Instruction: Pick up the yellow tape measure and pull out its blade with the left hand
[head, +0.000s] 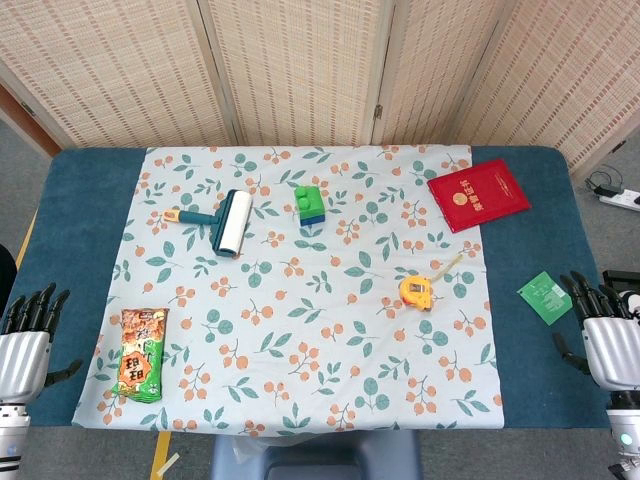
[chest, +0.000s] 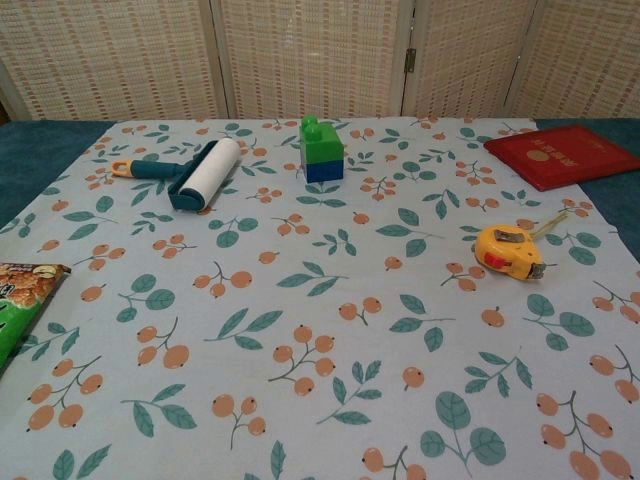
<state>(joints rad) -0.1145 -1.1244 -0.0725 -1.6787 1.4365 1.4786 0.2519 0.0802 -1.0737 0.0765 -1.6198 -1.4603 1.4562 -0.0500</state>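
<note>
I have not started yet: both my arms hang back at the near edge of the table, which is why nothing on the cloth is disturbed. My left hand (head: 28, 345) sits at the lower left of the head view, fingers spread and pointing up, holding nothing. My right hand (head: 605, 335) mirrors it at the lower right, also wide with nothing in it. Neither shows in the chest view.

The tape measure (head: 417, 291) lies on the flowered cloth (head: 300, 330), right of centre in the head view and at the right side of the chest view (chest: 509, 250). A short bit of its blade (head: 447, 266) pokes out toward the upper right, so I judge the tip is free to pinch.

It lies far nearer my right hand than my left, so a pull with the left means a long reach across the cloth. The snack bag (head: 140, 355) lies near my left hand, and I would lift clear of it first.
</note>
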